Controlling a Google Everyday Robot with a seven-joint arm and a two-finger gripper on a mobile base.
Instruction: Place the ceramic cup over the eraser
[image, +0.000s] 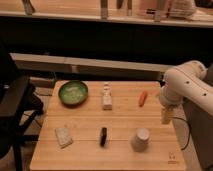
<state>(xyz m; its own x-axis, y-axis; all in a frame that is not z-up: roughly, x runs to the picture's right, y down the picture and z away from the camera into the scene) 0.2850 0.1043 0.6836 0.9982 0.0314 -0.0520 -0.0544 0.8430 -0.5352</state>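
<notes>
**A:** What's on the left of the wooden table (82, 120)?

**B:** A green bowl (73, 93) at the back, and a pale speckled block (63, 136) nearer the front.

**A:** And the middle?

**B:** A small white bottle-shaped figure (107, 96). In front of it lies the black eraser (103, 136), uncovered. The white ceramic cup (140, 139) stands to its right, apart from it.

**A:** Further right?

**B:** A small orange piece (143, 98), then the gripper (166, 115) hanging at the table's right edge, clear of the cup. I cannot tell whether it is open or closed.
</notes>
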